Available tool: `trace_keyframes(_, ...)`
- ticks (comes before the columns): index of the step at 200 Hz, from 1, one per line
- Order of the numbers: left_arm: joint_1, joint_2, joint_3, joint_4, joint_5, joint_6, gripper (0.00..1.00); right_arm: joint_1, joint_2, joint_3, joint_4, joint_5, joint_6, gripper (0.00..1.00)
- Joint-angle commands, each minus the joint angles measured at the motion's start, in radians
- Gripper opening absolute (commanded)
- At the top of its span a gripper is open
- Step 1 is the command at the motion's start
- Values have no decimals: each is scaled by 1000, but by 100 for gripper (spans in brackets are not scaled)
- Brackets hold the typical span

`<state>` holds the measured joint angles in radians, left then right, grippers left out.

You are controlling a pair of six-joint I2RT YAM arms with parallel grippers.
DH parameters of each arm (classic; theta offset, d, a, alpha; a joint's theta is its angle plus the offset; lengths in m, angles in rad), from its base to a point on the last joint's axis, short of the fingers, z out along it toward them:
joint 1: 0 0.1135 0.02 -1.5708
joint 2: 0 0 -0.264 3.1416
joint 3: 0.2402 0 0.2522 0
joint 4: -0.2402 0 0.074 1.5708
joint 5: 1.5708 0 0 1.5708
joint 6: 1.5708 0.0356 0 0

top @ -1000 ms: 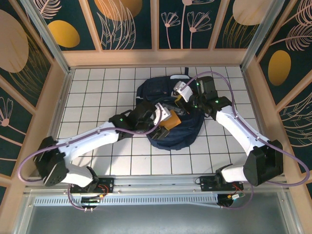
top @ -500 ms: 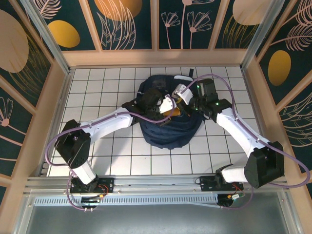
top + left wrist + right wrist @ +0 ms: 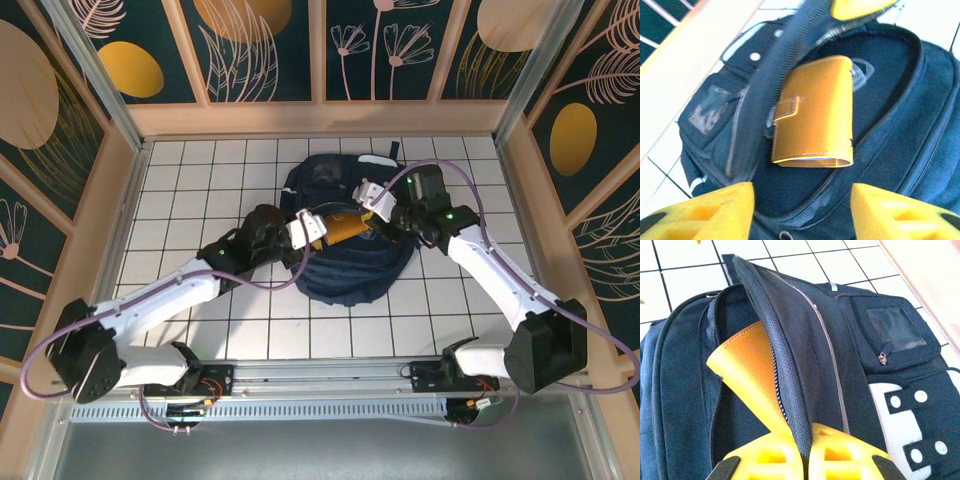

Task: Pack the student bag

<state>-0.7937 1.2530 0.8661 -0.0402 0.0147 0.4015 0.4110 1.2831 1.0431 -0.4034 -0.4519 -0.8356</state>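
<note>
The student bag is laid toward twelve o'clock on the worktop. Its opening flap is clamped by the right pincer. The left pincer is released and empty. An orange wallet is lodged halfway into the mouth; full insertion and zipping are judged outstanding.

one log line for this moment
bag: unzipped | wallet: in bag opening | left end effector: open, empty | right end effector: shut on bag flap

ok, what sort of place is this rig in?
Probably a staged robot test cell, not a classroom: white gridded tabletop, wood-framed walls with leaf-print panels, metal base rail along the near edge.
</note>
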Motion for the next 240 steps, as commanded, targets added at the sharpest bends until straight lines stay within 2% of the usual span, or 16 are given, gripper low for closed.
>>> trace_keyframes(1, 4, -26, -60, 131, -43, -72, 43, 2, -50, -2, -6, -83, -65, 0)
trace_keyframes(18, 4, -17, -70, 181, -11, -125, 40, 6, -56, -16, 1, -77, -65, 0)
trace_keyframes(37, -3, 11, -105, 262, 190, -171, 28, 7, -50, -17, 6, -61, -61, 0)
trace_keyframes(45, -31, 26, -132, 312, 212, -181, 25, 7, -48, -14, 7, -58, -56, 0)
trace_keyframes(68, -114, 89, -132, 345, 122, -183, 21, 8, -54, -12, 11, -62, -49, 0)
trace_keyframes(94, -118, 186, -54, 311, 65, -214, 11, 10, -73, -27, 22, -68, -37, 0)
trace_keyframes(120, -117, 290, 12, 315, -103, -268, 9, 11, -99, -52, 34, -82, -23, 0)
trace_keyframes(146, -94, 335, 50, 342, -231, -327, 9, 11, -129, -71, 30, -79, -33, 0)
trace_keyframes(190, 2, 238, -29, 461, -357, -375, 11, 20, -151, -112, 40, -69, -65, 0)
trace_keyframes(202, 7, 206, -54, 488, -304, -356, 16, 30, -146, -120, 46, -58, -72, 0)
trace_keyframes(225, 5, 127, -133, 552, 16, -349, 29, 41, -128, -117, 49, -41, -82, 0)
trace_keyframes(240, 6, 37, -226, 602, 115, -382, 38, 57, -122, -120, 41, -13, -112, 0)
